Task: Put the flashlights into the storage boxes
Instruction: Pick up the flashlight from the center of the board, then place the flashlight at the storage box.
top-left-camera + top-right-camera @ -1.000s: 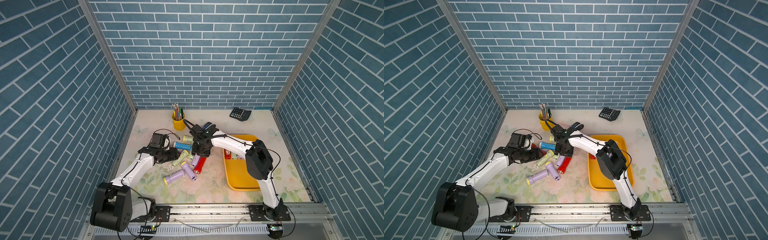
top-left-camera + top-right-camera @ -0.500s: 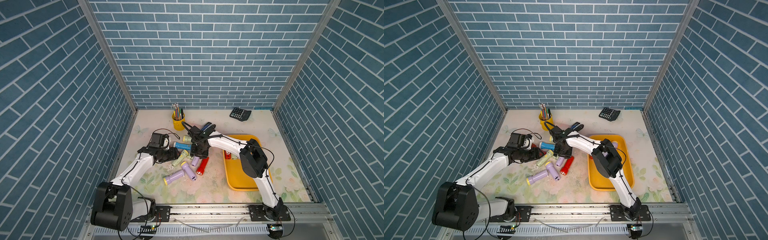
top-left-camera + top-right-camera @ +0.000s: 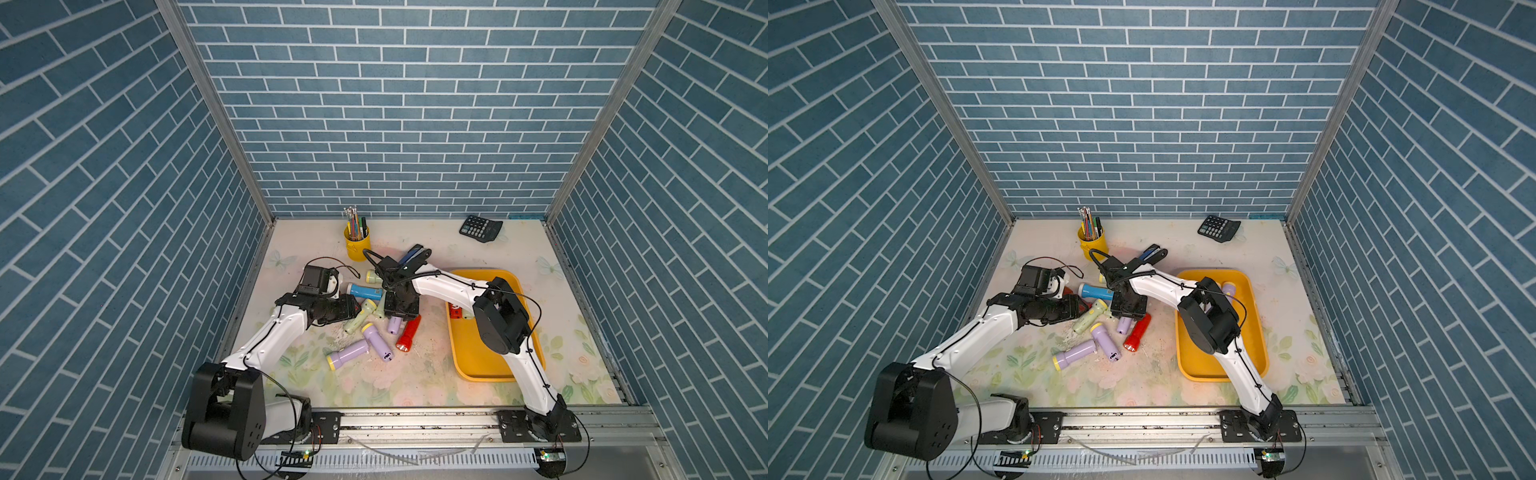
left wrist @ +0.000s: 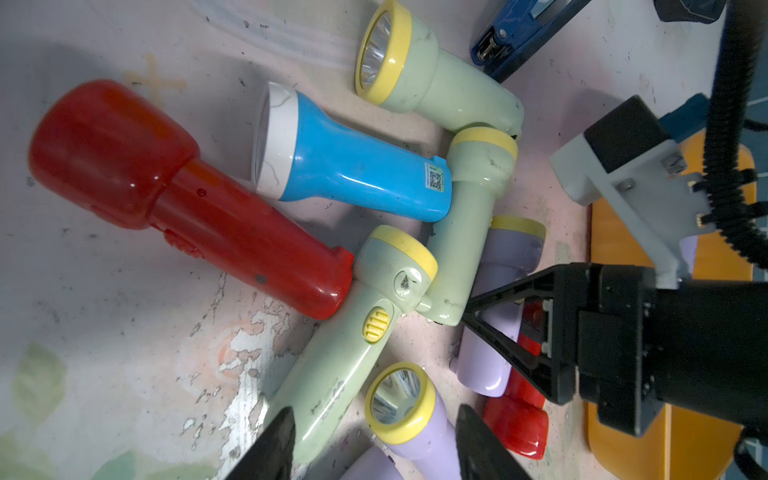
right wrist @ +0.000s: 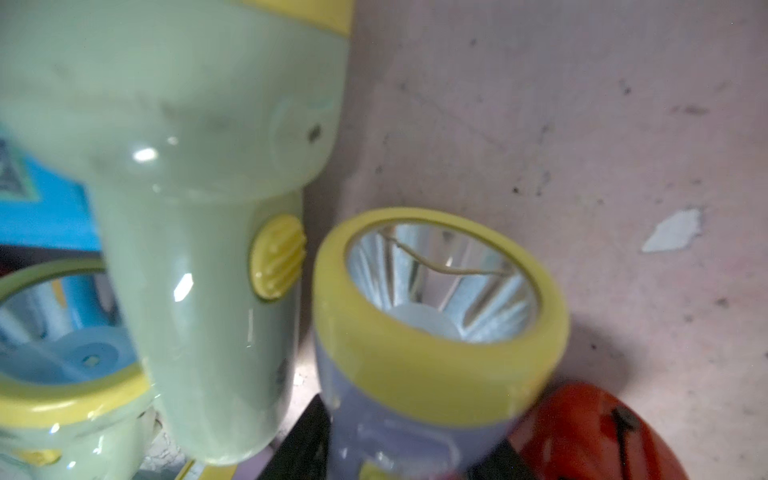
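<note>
The right gripper [image 5: 409,432] pinches a purple flashlight [image 5: 432,374] between its fingers, and the left gripper [image 4: 374,415] is spread wide, with a green flashlight [image 4: 349,361] right by one finger.

Enclosure closed on three sides: back wall [image 3: 395,124], left wall [image 3: 104,187] and right wall [image 3: 685,187], all faced in blue brick pattern with pale joints. Bare metal corner posts [image 3: 218,112] are seen where the walls meet. The tabletop [image 3: 415,382] is covered in a pale floral print; flaked patches [image 4: 245,345] are recorded in the left wrist view. A metal rail [image 3: 415,419] is fixed along the near edge. Light even, shadows soft.
</note>
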You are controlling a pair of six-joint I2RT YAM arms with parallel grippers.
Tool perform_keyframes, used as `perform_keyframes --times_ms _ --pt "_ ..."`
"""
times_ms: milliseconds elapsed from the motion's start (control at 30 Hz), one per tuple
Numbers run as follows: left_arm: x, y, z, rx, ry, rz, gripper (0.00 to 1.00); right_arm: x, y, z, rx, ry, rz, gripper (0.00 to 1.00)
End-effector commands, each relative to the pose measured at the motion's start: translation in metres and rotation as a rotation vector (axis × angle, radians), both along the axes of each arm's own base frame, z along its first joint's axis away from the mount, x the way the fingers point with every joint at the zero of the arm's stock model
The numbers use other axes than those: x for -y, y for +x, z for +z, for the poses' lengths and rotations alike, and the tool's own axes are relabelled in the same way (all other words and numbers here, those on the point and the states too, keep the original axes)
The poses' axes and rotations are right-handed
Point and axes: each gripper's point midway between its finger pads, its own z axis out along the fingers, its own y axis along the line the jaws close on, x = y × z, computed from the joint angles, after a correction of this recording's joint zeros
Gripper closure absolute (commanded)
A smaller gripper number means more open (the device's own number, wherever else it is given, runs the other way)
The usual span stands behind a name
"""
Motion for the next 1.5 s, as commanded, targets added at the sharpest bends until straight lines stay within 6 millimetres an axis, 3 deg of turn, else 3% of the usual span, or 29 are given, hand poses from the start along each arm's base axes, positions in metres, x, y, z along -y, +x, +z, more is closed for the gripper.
perform_keyframes --times_ms 0,267,300,433,567,767,933,1067,1233,1467 --pt "0.002 0.008 0.009 0.028 -0.013 -0.01 0.38 0.017 -0.002 -0.002 0.007 -0.082 -0.014 0.56" --pt "0.004 0.009 0.018 0.044 -0.024 -0.018 0.39 0.019 0.01 0.028 0.104 -0.064 0.011 0.63" --pt "0.005 0.009 0.019 0.049 -0.03 -0.018 0.39 0.019 0.012 0.045 0.137 -0.036 0.01 0.63" --pt "0.018 0.014 0.033 0.097 -0.088 -0.03 0.41 0.022 0.015 0.077 0.219 0.032 0.03 0.64" --pt "0.041 0.014 0.045 0.145 -0.085 -0.094 0.41 0.051 0.015 0.096 0.25 0.042 0.039 0.64" --pt "0.091 0.013 0.063 0.21 -0.089 -0.218 0.41 0.112 0.001 0.112 0.276 0.091 0.021 0.64" --pt "0.144 0.005 0.068 0.241 -0.09 -0.355 0.41 0.154 -0.018 0.112 0.268 0.149 -0.003 0.64" --pt "0.174 -0.003 0.06 0.227 -0.076 -0.427 0.41 0.179 -0.033 0.102 0.247 0.2 -0.025 0.64" --pt "0.189 -0.001 0.049 0.197 -0.068 -0.44 0.41 0.195 -0.046 0.077 0.194 0.268 -0.054 0.64" --pt "0.191 0.005 0.048 0.193 -0.053 -0.432 0.41 0.198 -0.055 0.05 0.113 0.288 -0.034 0.63"
